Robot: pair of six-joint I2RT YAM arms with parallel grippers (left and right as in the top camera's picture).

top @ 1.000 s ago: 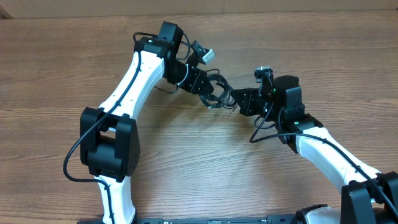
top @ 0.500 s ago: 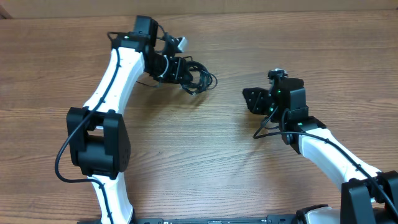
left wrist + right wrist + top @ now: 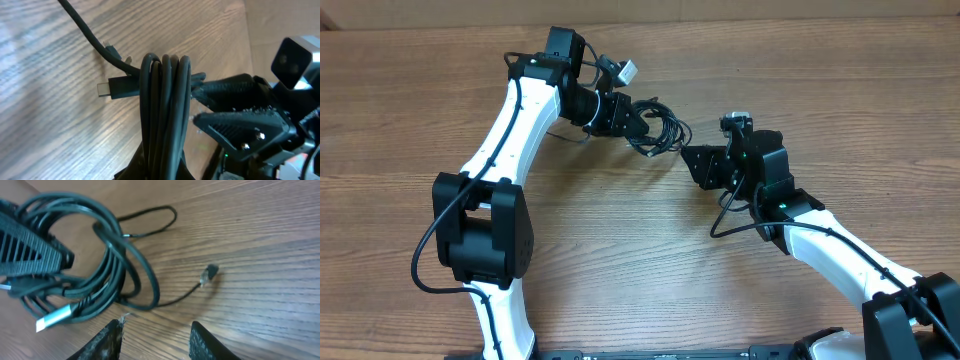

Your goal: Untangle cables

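Closer together again, left end effector (image 3: 640,130) grips coiled, glossy black cables (image 3: 165,115) pointing at the empty, partly open right end effector (image 3: 691,165).

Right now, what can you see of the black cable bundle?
The cable bundle is thin black rubbery cord wound in several loops, clamped by the left end effector over the wooden table. A silver-tipped plug sticks out, and a loose tail ends in a small plug. The open right end effector is close, not touching.
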